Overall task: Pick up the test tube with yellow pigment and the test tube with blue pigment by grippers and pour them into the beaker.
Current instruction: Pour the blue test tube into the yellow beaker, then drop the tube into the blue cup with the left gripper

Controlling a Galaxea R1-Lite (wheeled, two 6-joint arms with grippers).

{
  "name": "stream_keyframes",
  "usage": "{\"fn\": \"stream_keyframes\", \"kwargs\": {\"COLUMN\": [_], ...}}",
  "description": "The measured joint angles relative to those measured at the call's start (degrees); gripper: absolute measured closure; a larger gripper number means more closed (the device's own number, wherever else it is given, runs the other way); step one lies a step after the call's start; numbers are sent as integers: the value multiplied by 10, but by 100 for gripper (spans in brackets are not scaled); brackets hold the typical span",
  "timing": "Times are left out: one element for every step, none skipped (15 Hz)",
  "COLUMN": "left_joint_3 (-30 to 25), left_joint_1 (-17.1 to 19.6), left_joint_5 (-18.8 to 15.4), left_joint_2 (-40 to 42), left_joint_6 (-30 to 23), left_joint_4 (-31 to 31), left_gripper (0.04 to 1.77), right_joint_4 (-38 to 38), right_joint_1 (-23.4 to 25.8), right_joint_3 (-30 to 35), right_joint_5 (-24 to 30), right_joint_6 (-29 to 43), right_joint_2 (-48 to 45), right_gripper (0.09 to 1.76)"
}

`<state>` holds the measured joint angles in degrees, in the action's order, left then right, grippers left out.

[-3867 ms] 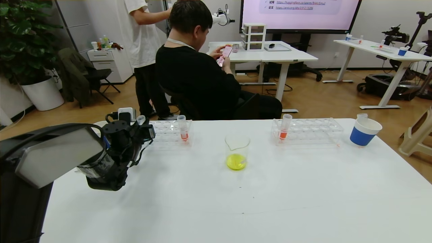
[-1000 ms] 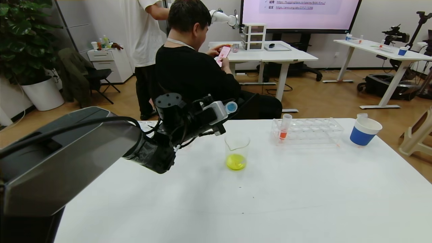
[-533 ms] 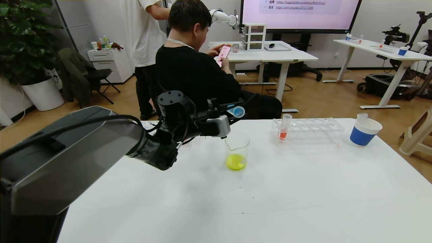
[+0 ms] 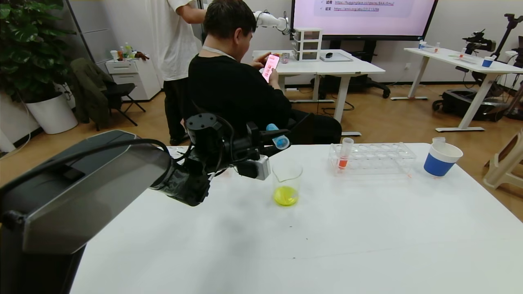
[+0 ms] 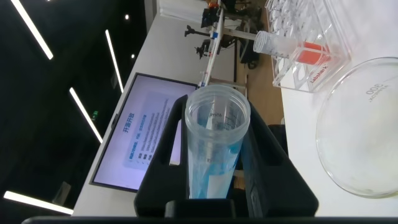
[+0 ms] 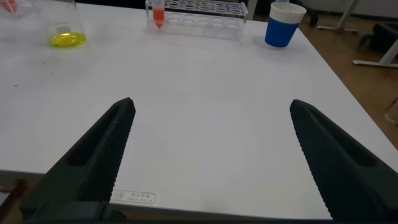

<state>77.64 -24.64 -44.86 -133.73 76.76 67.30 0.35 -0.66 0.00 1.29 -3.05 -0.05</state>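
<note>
There, the left gripper (image 4: 269,141) was clamped on the test tube with blue pigment (image 4: 278,139), tipped just above the beaker (image 4: 287,183); the right gripper (image 6: 211,155) stood spread, low over the table (image 4: 327,237).

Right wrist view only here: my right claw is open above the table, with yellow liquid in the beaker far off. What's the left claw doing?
Observer: The left claw grips the test tube with blue pigment, tilted.
Operator: Where's it relative to the beaker?
Observer: Head view puts its mouth higher than the beaker rim, toward the rim's left edge.
Operator: Is that tube capped?
Observer: No; left wrist view shows its open mouth, with blue liquid inside.
</note>
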Motion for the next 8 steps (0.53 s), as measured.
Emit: {"fn": "stream_keyframes", "kwargs": {"left_joint_3": [2, 4, 5, 7, 7, 8, 8, 8], "left_joint_1": [1, 2, 2, 3, 3, 4, 5, 5], "left_joint_5": [1, 2, 3, 5, 6, 12, 22, 30], "left_joint_2": [-3, -6, -9, -11, -14, -16, -17, -18], "left_joint_6": [10, 21, 30, 39, 44, 53, 66, 82], "left_joint_4": [0, 0, -1, -2, -2, -3, -3, -3], "left_gripper": [131, 131, 131, 131, 131, 131, 131, 131], "right_joint_4": [0, 0, 0, 0, 0, 0, 0, 0], "right_joint_1": [0, 0, 0, 0, 0, 0, 0, 0], "right_joint_3": [0, 0, 0, 0, 0, 0, 0, 0], "right_joint_5": [0, 0, 0, 0, 0, 0, 0, 0], "right_joint_6": [0, 0, 0, 0, 0, 0, 0, 0], "right_joint_2": [0, 0, 0, 0, 0, 0, 0, 0], "right_gripper": [11, 11, 11, 11, 11, 11, 11, 11]}}
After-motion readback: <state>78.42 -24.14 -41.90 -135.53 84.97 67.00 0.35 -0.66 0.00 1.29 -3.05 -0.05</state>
